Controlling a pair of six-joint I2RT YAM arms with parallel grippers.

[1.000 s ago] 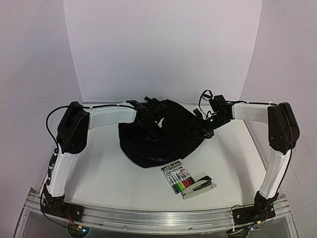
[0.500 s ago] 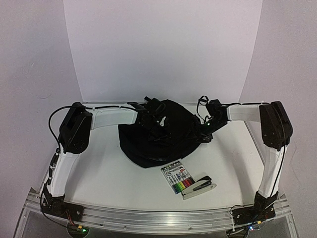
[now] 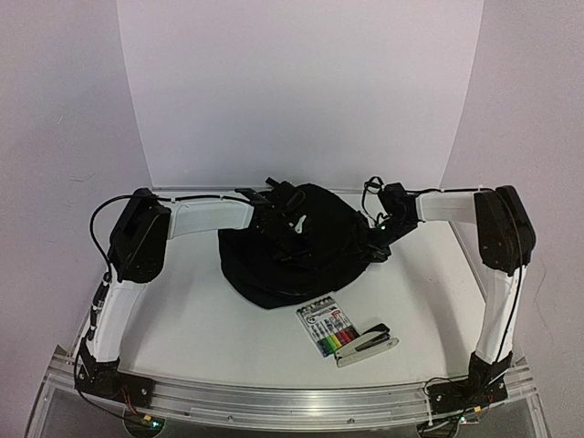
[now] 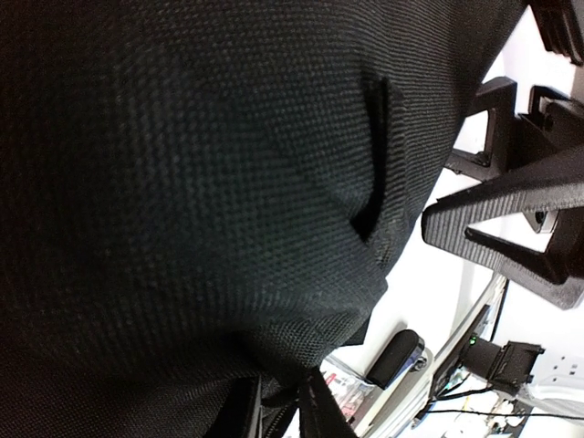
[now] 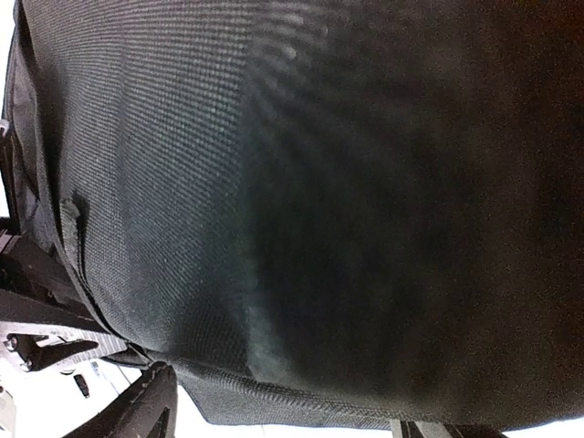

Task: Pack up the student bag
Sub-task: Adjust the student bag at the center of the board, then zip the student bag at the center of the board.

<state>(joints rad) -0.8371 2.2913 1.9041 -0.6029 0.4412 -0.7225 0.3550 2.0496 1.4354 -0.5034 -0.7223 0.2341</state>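
- On the white desk (image 3: 192, 319), in the middle toward the far edge and between the two arms: student bag (image 3: 294, 260), slumped in a low black heap.
- Mouth of the bag lost among the folds from above; contents, if any, impossible to tell.
- Down on the bag's far-left upper part, among dark straps and folds: left tool (image 3: 285, 222). Black on black from above, so no reading of the jaw gap there.
- In the left wrist view: student bag (image 4: 182, 201) filling nearly the whole frame as woven black cloth, drawn to a pucker at the bottom edge. Out to the right, one truss-patterned finger (image 4: 497, 214), its tip reaching the edge of the cloth. Left tool's own two fingers at the bottom edge, close together at the pucker. Whether any cloth is held: cannot tell.
- At the bag's right flank, low to the desk: right tool (image 3: 374, 245).
- In the right wrist view: student bag (image 5: 319, 182) close up and blurred across the frame. One finger (image 5: 137, 412) poking in at the lower left; another dark part at the bottom right, probably the second finger. Gripping the fabric or merely against it: cannot tell.
- Nearer than the bag and apart from it, flat on the desk: marker pack (image 3: 327, 328), with coloured markers side by side inside, below a white label.
- Just beside the pack's near right corner, perhaps touching: stapler (image 3: 367, 340), black and silver.
- Both seen again, small, under the cloth's edge in the left wrist view: stapler (image 4: 394, 356) and marker pack (image 4: 342, 391).
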